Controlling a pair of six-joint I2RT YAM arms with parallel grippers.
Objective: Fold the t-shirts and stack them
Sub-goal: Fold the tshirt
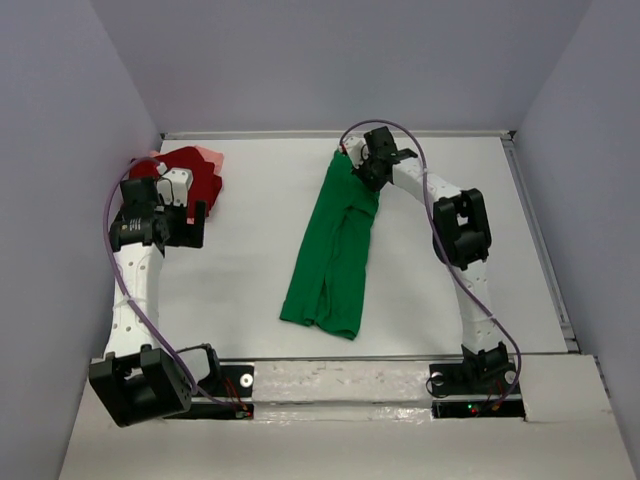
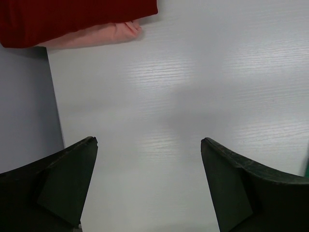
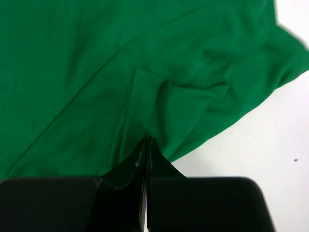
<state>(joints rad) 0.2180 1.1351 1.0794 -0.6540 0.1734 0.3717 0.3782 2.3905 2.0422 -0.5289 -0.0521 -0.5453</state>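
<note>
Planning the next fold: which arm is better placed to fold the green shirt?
Right. The right hand is shut on the green shirt at its far edge; the left hand hangs open over bare table by the red shirt.

A white table [image 2: 193,96] lies under the left gripper [image 2: 149,145] and shows close beside the tips of the right gripper [image 3: 146,145]. A pale grey wall [image 2: 24,106] rises just left of the left gripper.

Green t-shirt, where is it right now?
In the top view the green t-shirt lies as a long strip near the middle, its far end pinched by the right pincer; the dark red t-shirt sits at the far left.
</note>
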